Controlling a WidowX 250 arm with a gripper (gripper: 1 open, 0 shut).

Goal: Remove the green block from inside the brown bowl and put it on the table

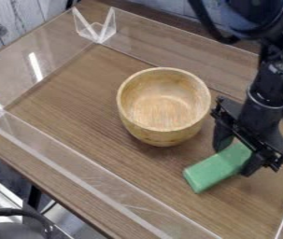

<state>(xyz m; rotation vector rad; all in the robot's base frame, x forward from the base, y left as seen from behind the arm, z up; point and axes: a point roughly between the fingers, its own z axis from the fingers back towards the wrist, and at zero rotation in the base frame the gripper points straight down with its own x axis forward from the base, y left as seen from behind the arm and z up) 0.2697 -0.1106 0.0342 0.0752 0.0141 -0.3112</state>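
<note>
The green block (214,174) lies flat on the table (75,98), just right of and in front of the brown bowl (163,105). The bowl is empty and shows its pale inside. My gripper (247,154) points straight down over the block's far end, with one black finger on each side of it. I cannot make out whether the fingers still press on the block or stand off it. The block's far end is partly hidden behind the fingers.
Low clear acrylic walls (56,154) edge the tabletop. A small clear angled piece (96,26) stands at the back left corner. The table's right edge lies to the front right of my gripper.
</note>
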